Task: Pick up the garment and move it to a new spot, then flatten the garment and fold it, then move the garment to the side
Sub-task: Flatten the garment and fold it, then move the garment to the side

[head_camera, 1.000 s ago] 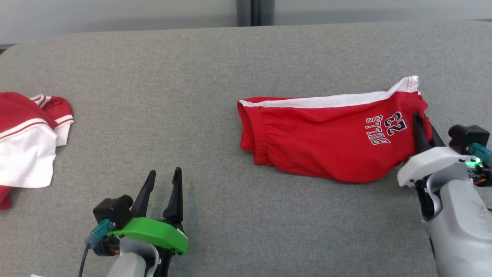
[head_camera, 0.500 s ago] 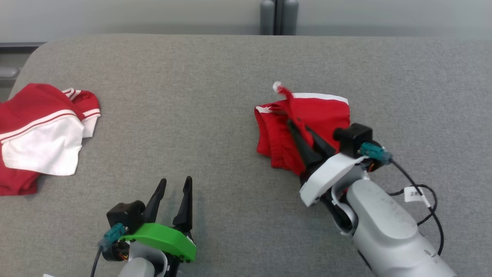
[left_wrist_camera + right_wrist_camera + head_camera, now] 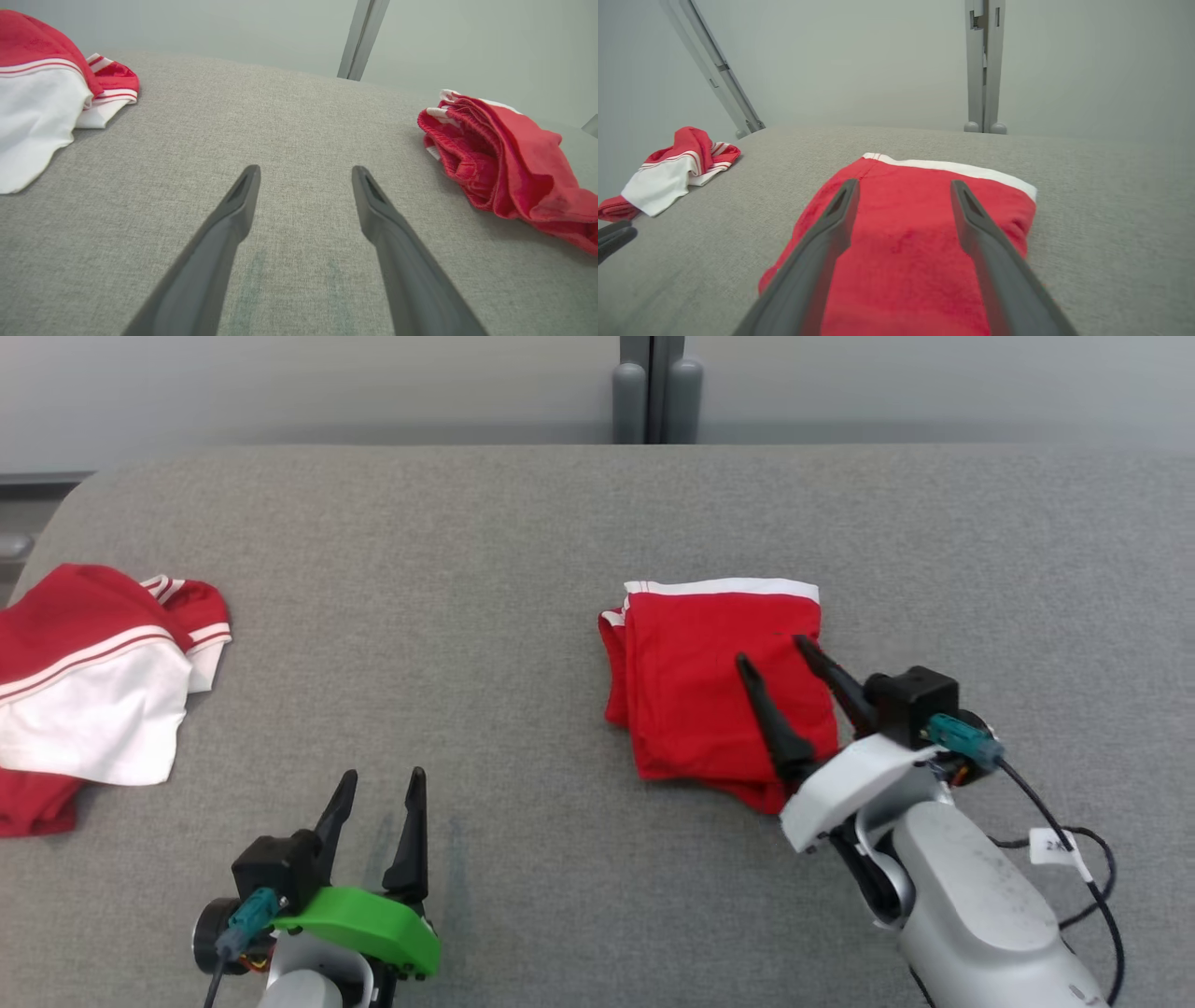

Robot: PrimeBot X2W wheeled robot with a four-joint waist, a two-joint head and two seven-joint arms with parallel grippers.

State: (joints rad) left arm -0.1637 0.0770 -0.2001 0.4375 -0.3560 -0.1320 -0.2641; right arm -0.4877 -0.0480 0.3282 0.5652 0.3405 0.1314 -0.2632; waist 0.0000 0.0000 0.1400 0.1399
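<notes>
The grey table [image 3: 467,523] takes up most of the scene, and the head camera has shifted over the last second, so the small drift of everything across it is not real movement. The real change is in the red shorts [image 3: 709,691]. A second ago they lay stretched out long on the right half of the table with the printed number facing up. Now they are doubled over into a compact block right of centre, with the white band along the far edge, the gathered waistband on the left and the print hidden inside. The other red and white garment [image 3: 93,700] lies bunched at the far left edge, well apart. The right gripper [image 3: 771,650] had been pinching the right end of the shorts and carrying it leftward. It has now let go, and its fingers stand spread over the top layer, holding nothing. I cannot tell whether they touch the cloth. The left gripper [image 3: 384,773] is spread as before over bare table, near and to the left. The fold looks done, so what remains is probably regripping the block and moving it aside.
</notes>
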